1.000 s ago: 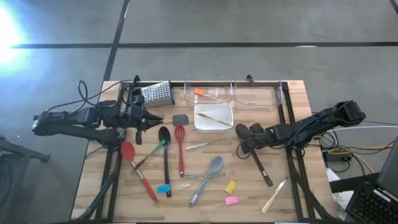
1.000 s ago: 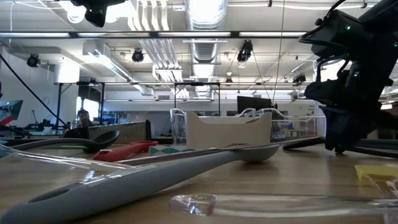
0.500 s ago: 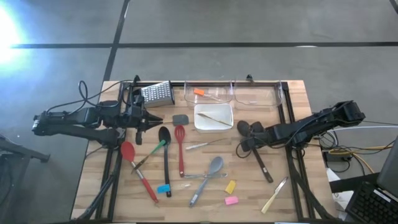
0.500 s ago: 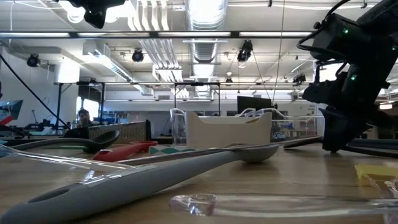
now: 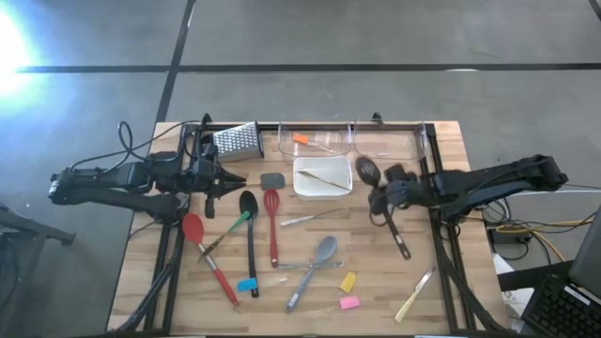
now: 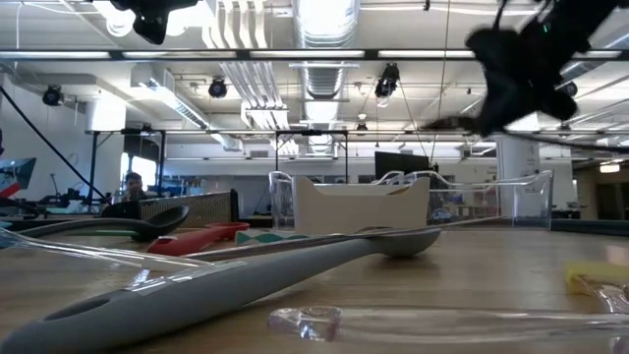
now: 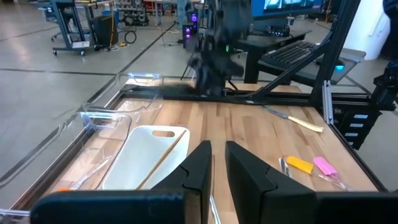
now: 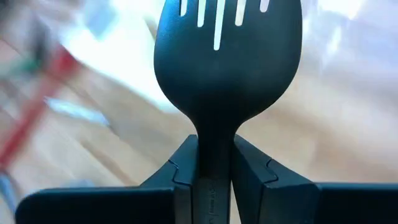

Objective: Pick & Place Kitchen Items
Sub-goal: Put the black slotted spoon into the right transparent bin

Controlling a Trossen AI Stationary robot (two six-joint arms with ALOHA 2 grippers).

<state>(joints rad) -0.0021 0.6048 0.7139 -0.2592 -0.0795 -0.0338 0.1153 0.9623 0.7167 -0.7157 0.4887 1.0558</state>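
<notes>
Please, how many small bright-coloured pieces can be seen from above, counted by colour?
Small orange piece: 1
Small blue piece: 1
Small yellow piece: 1
Small pink piece: 1
Total: 4

Right claw (image 5: 382, 194) has closed on the slotted spoon (image 5: 367, 171) — lifted it clear.
</notes>
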